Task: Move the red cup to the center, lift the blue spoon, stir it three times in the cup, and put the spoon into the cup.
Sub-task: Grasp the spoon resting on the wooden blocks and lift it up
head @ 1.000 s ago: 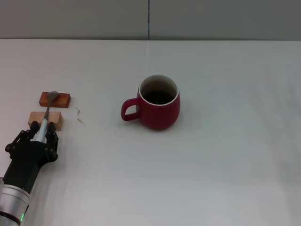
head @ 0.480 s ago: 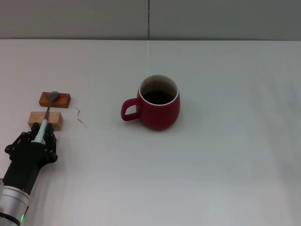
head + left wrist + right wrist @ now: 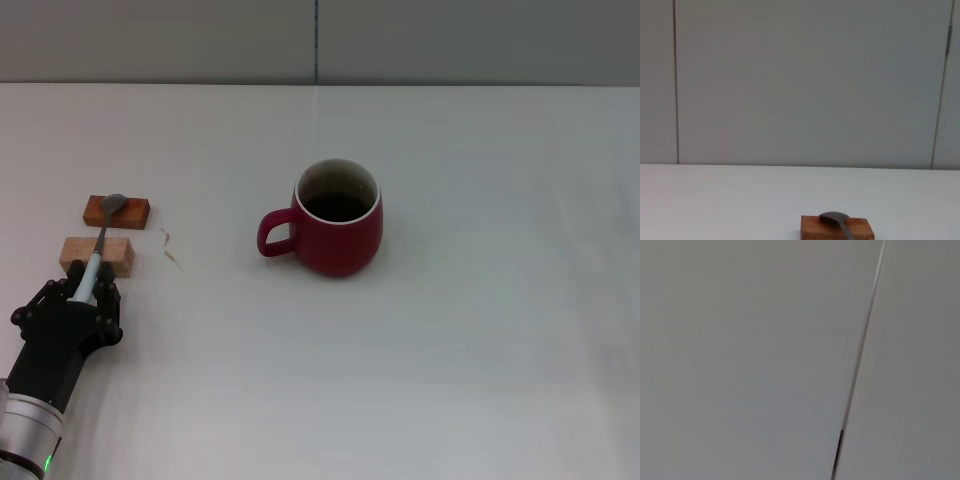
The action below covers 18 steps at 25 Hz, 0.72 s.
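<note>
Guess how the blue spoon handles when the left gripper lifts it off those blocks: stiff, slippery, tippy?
Probably stiff: the blue spoon has a straight metal stem bridging two wooden blocks. Likely light, being slim. It may pivot or slip, since the left gripper is at the handle's end.

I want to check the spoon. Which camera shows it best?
The head view: the whole spoon shows, lying across two blocks, handle at the left gripper. The left wrist view shows only its bowl; the right wrist view shows nothing of it.
</note>
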Each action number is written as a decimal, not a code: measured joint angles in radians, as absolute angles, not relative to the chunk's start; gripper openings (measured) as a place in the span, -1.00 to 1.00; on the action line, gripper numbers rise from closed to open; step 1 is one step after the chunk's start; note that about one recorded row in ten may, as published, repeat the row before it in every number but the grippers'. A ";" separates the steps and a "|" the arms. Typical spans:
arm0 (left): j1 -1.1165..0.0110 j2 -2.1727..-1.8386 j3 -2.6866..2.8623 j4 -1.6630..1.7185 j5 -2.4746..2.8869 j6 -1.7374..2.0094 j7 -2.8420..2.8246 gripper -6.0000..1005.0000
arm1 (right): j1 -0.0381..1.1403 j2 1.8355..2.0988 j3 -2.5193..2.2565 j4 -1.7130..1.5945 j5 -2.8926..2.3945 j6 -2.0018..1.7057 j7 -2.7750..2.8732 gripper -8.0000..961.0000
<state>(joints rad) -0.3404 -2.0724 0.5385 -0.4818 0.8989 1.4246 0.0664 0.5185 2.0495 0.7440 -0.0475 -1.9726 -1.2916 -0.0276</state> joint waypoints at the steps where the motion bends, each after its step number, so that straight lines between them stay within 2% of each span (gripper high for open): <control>1: -0.341 -2.072 0.538 -0.481 0.899 1.425 0.066 -0.47 | 0.519 2.050 0.744 -0.047 -1.973 -1.292 -0.028 0.51; 11: -0.340 -2.075 0.535 -0.471 0.899 1.421 0.067 -0.52 | 0.522 2.051 0.744 -0.048 -1.973 -1.291 -0.028 0.51; 18: -0.341 -2.075 0.535 -0.471 0.900 1.421 0.067 -0.63 | 0.523 2.051 0.744 -0.048 -1.973 -1.291 -0.028 0.50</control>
